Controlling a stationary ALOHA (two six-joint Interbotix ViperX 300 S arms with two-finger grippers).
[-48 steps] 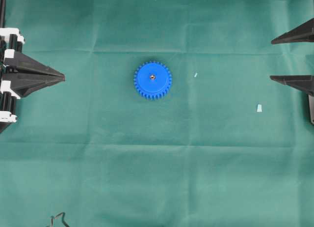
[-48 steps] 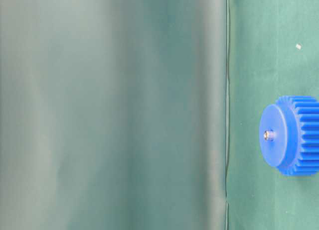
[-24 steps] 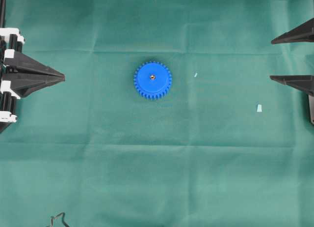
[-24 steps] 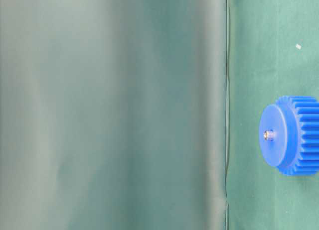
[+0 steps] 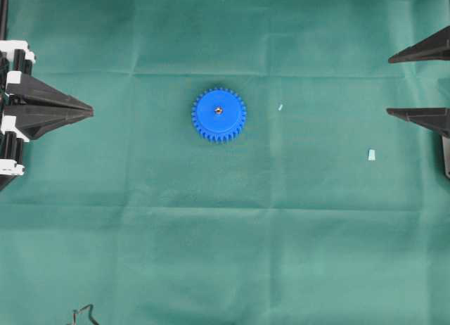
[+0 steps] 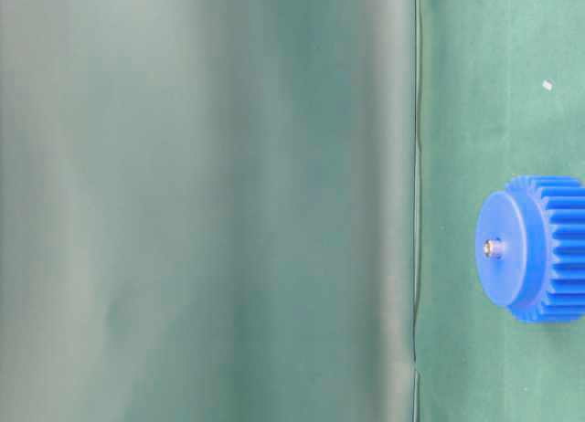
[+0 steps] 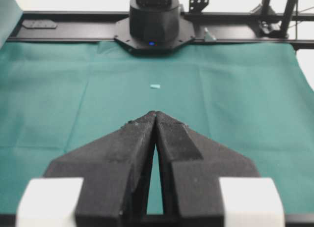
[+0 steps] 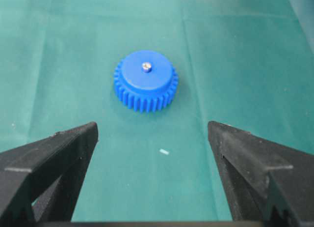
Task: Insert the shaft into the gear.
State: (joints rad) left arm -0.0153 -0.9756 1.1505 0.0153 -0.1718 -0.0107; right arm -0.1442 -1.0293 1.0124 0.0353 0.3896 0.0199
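The shaft (image 5: 219, 110) stands in the gear (image 5: 219, 115) hub at mid-table; left gripper (image 5: 90, 111) pinched together, empty; right gripper (image 5: 389, 85) spread wide, empty

The overhead view looks straight down on the bench (image 5: 225, 255). The table-level view sits low and close beside the gear (image 6: 535, 248). The right wrist view faces the same gear (image 8: 145, 81) from farther back.
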